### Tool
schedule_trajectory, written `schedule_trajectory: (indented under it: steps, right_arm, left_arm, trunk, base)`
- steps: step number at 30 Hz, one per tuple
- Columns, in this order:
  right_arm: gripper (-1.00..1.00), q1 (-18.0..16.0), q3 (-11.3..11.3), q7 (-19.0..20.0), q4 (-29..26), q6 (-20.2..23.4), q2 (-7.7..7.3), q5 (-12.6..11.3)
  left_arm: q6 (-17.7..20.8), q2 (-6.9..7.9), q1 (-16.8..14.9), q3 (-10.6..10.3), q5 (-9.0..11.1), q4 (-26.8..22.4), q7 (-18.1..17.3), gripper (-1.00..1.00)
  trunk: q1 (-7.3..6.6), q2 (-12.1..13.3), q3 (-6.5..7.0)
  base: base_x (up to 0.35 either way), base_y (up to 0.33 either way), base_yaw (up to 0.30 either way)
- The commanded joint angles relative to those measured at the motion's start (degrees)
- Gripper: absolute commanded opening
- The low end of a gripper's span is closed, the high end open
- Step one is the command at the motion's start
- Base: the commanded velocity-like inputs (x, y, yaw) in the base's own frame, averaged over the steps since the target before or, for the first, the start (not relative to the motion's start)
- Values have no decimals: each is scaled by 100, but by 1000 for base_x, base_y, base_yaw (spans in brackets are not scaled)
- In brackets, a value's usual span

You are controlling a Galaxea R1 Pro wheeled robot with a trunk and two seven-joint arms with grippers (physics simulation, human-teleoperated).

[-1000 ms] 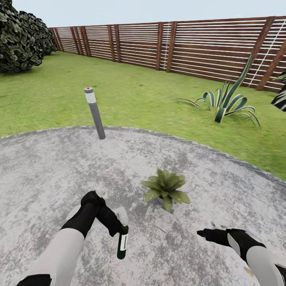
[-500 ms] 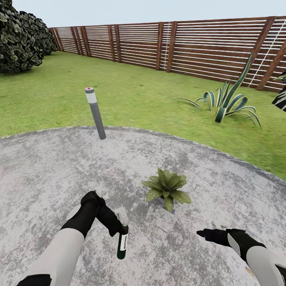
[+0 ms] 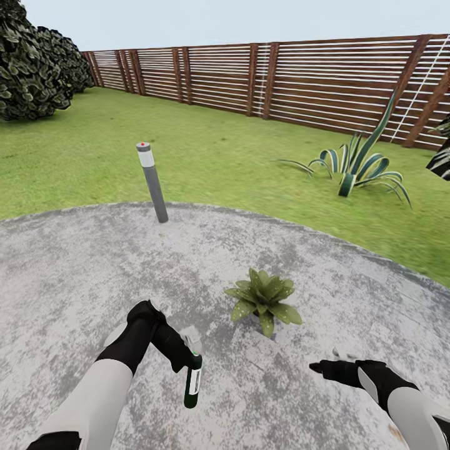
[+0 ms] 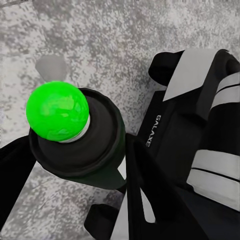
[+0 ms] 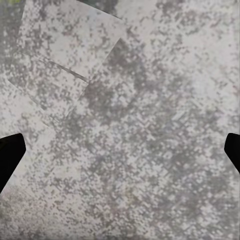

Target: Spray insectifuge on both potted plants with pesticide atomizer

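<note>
On the round paved patch (image 3: 75, 275) of the garden, the left end effector (image 3: 190, 353) is closed around the pesticide atomizer (image 3: 192, 387), which hangs bottle-down just off the paving with its white label facing the head camera; in the left wrist view the green dot (image 4: 57, 111) on its top sits between the dark fingers. The right end effector (image 3: 331, 362) hovers low over bare paving with nothing in it, and its wrist view shows the two fingertips far apart at the picture's edges, so it is wide open. One potted plant (image 3: 264, 299) stands just ahead, between the two arms and nearer the right one. Against the pictures from a second ago, the fence (image 3: 281, 75), the grey lamp post (image 3: 152, 181) and the striped agave (image 3: 359, 165) have all slid slightly down in the head view while the arms hold the same pose, so the camera has shifted, not the things. The bottle is in hand and the plant is already speckled with spray, so moving on to the other plant looks like the step at hand.
</note>
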Motion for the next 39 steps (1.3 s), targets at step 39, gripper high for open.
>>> schedule_trajectory:
  steps: [39]
  right_arm:
    - [100, -1, -73, 1, -4, 32, -34, 12]
  left_arm:
    - [53, -10, -3, 30, -64, 3, -40, -100]
  trunk:
    - [-1, -2, 354]
  base:
    - [0, 0, 0]
